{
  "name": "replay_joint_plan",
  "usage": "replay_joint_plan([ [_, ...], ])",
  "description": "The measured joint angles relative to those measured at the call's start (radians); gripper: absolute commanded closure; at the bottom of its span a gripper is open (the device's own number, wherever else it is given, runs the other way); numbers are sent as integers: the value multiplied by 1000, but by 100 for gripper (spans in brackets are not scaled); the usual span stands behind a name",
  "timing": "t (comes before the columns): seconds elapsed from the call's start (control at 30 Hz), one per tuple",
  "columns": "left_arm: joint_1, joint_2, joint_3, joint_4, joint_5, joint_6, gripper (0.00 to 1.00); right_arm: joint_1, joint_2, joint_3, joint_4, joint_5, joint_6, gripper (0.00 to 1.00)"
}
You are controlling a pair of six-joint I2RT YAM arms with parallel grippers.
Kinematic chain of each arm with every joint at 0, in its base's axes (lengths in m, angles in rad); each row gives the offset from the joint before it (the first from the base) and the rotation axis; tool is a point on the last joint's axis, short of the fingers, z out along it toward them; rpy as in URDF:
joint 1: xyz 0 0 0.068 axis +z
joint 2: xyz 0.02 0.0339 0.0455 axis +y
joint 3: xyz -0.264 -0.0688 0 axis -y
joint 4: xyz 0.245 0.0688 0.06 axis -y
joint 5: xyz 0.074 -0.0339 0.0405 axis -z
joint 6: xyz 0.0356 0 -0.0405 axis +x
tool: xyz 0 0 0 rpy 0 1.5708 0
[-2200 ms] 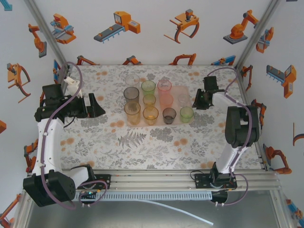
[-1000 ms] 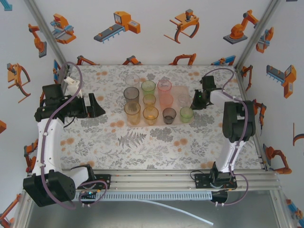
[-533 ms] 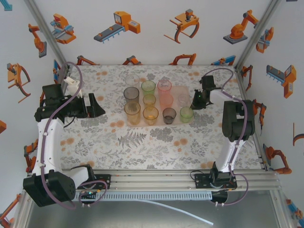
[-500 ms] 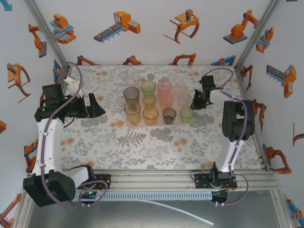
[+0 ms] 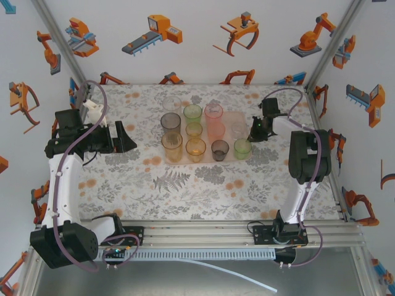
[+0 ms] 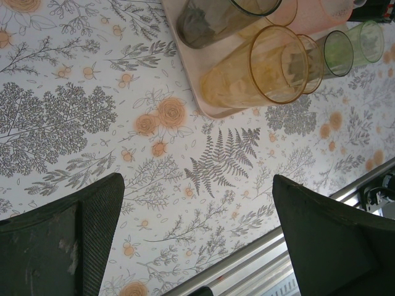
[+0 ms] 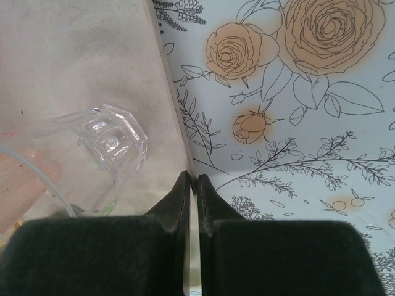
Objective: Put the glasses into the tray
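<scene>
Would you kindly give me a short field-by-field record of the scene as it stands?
tray: pale pink, on the floral tablecloth
tumblers: about ten, upright, in rows on the tray
left gripper: open, empty, above the tablecloth left of the tray
right gripper: shut on the tray's right edge beside a clear tumbler
task status: looks essentially complete
</scene>
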Motion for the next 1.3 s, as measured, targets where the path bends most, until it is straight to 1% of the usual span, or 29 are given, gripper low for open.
replay_joint_plan([
  [0.33, 0, 0, 0, 0, 0, 0, 3, 3, -8, -11, 12, 7, -13, 100],
  [0.8, 0, 0, 0, 0, 0, 0, 3, 6, -35, -59, 60, 18, -13, 100],
  [1.3, 0, -1, 0, 0, 0, 0, 3, 5, -84, -116, 56, 40, -12, 100],
])
